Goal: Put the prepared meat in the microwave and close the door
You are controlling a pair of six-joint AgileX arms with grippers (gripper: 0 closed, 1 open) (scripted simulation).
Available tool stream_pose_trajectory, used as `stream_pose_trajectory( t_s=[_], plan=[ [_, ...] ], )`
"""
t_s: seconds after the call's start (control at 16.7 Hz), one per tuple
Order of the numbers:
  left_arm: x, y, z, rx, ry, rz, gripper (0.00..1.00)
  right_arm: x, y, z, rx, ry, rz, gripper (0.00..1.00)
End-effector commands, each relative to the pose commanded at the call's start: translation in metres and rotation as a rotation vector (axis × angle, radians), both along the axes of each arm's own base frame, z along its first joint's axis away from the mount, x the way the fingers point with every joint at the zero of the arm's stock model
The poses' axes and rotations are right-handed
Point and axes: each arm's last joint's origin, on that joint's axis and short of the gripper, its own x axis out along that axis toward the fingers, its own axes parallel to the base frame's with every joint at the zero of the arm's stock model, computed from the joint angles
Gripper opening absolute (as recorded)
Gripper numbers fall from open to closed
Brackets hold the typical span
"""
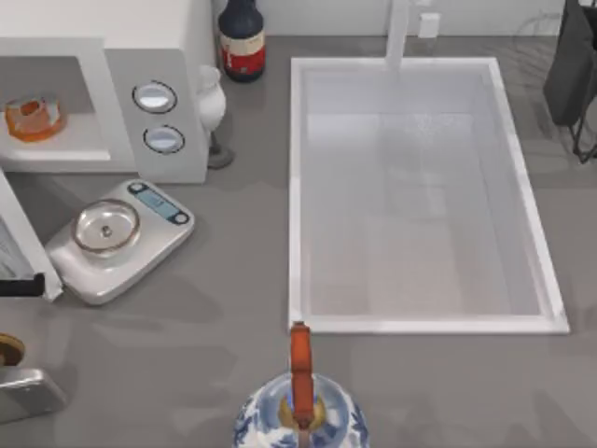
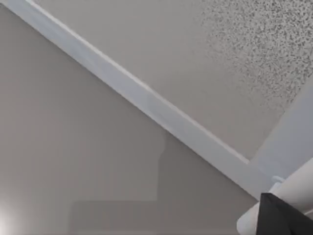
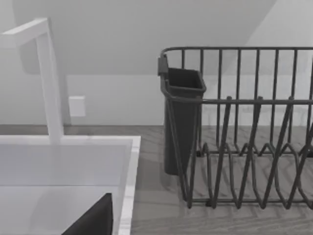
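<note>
The meat (image 1: 34,117) is sitting inside the open microwave (image 1: 140,56), on the floor of its cavity at the far left of the table; the tray is lying flat and nothing is touching it. The door (image 1: 20,245) is standing swung out toward the near left edge, with a dark piece at its outer end; the panel with two dials (image 1: 155,96) is facing the front beside the cavity.

A scale (image 1: 119,239) is lying just in front of the microwave, right against the door's outer end; a kettle (image 1: 298,411) is standing at the near edge, its orange handle pointing toward the sink (image 1: 297,187). A dark bottle (image 1: 242,37) and a white vase (image 1: 211,98) are standing behind and beside the microwave.

A grey metallic part is showing at the bottom left corner of the top view; I cannot tell what it is. The left wrist camera is looking at the microwave door and the grey counter; the right wrist camera is looking over the sink edge, the tap (image 3: 49,78) and a dish rack (image 3: 239,132). I cannot tell how either gripper's fingers are standing.
</note>
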Motion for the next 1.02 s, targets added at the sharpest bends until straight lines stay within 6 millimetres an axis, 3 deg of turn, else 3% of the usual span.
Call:
stream_pose_trajectory(
  t_s=[0.54,1.02],
  plan=[
    [0.045,0.014,0.017,-0.065,-0.121,0.045,0.0,0.0,0.0,0.0,0.0,0.0,0.0,1.0],
    [0.087,-0.001,-0.007,-0.017,-0.01,0.002,0.0,0.0,0.0,0.0,0.0,0.0,0.0,1.0]
  ],
)
